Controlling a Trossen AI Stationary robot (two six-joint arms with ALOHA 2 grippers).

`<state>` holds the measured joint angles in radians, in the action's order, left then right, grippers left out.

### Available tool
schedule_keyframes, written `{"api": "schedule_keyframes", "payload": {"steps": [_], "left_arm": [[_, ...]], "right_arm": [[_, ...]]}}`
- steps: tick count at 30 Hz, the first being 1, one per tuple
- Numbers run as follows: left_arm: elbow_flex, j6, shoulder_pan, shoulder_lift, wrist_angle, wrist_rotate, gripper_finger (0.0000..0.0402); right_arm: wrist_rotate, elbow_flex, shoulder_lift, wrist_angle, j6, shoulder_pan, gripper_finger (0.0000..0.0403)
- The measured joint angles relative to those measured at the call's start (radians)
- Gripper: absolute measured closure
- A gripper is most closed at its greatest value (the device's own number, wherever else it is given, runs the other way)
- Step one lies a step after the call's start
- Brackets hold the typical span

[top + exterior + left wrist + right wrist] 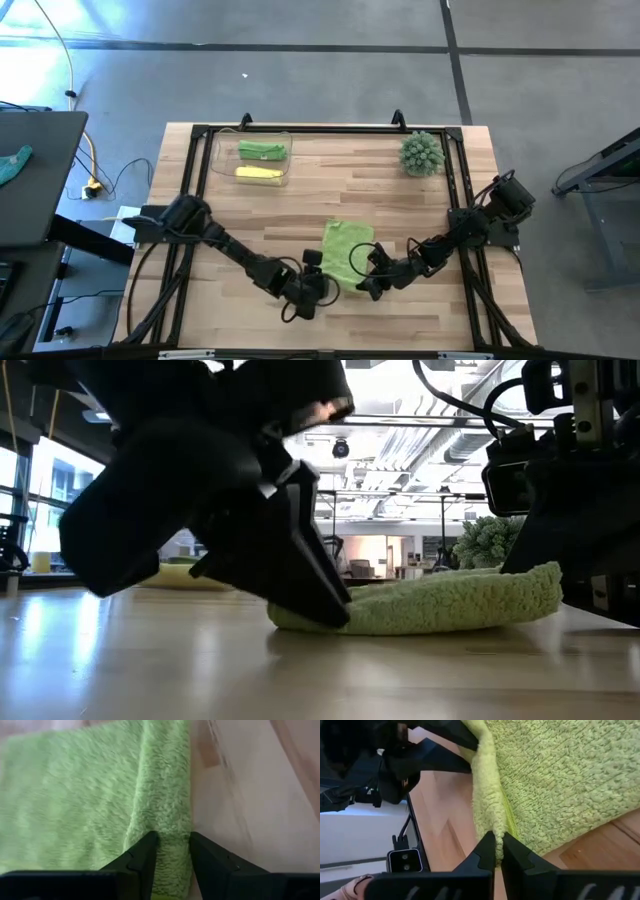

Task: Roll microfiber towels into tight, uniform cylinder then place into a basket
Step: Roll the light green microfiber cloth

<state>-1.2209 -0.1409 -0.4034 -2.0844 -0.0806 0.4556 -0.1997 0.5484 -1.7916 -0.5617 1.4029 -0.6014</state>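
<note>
Green towel [345, 255] lies flat on the worktop [400, 210]; its folded near edge runs claw to claw. Left claw [170, 852] is half-closed around that fold; right claw [498, 850] pinches it shut, so rolling goes toward the basket [222, 163].

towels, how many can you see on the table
3: a green rolled towel and a yellow rolled towel in the basket, and a green flat towel mid-table between both grippers. None seem hidden.

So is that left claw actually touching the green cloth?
Touching. The left wrist view shows the left gripper with both fingers pressed against the folded edge of the green towel between them.
</note>
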Motion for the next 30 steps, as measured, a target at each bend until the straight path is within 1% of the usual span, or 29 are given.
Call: {"api": "schedule_keyframes", "payload": {"steps": [3, 5, 10, 12, 14, 16, 19, 21, 24, 26, 27, 30], "left_arm": [[-0.002, -0.022, 0.015, -0.01, 0.001, -0.063, 0.0298], [-0.004, -0.037, 0.024, -0.016, 0.008, -0.1, 0.03], [-0.005, -0.056, 0.04, -0.024, 0.009, -0.171, 0.0302], [-0.004, -0.062, 0.048, -0.025, 0.008, -0.19, 0.0302], [-0.004, -0.076, 0.053, -0.025, 0.013, -0.207, 0.0302], [-0.003, -0.109, 0.062, -0.027, 0.034, -0.249, 0.0302], [-0.003, -0.18, 0.076, -0.028, 0.051, -0.308, 0.0302], [-0.002, -0.226, 0.083, -0.028, 0.068, -0.326, 0.0302], [-0.002, -0.286, 0.087, -0.029, 0.093, -0.328, 0.0302], [-0.002, -0.325, 0.09, -0.029, 0.095, -0.333, 0.0302], [-0.002, -0.343, 0.09, -0.029, 0.097, -0.332, 0.0302], [-0.001, -0.382, 0.091, -0.029, 0.1, -0.331, 0.0302]], "right_arm": [[0.015, 0.0, 0.001, -0.003, -0.038, -0.001, 0.0401], [0.041, -0.001, 0.012, 0.001, -0.106, -0.002, 0.0391], [0.067, -0.018, 0.118, 0.105, -0.258, -0.003, 0.0333], [0.101, -0.012, 0.185, 0.124, -0.29, -0.002, 0.0311], [0.114, -0.008, 0.236, 0.163, -0.315, -0.008, 0.0295], [0.069, -0.013, 0.258, 0.197, -0.382, -0.03, 0.0289], [-0.09, 0.017, 0.259, 0.158, -0.613, -0.077, 0.0286], [-0.19, 0.047, 0.229, 0.162, -0.782, -0.107, 0.0286], [-0.293, 0.114, 0.153, 0.167, -0.999, -0.14, 0.0286], [-0.317, 0.168, 0.094, 0.167, -1.119, -0.149, 0.0286], [-0.318, 0.192, 0.065, 0.196, -1.166, -0.149, 0.0286], [-0.306, 0.277, -0.007, 0.326, -1.196, -0.149, 0.0286]]}}
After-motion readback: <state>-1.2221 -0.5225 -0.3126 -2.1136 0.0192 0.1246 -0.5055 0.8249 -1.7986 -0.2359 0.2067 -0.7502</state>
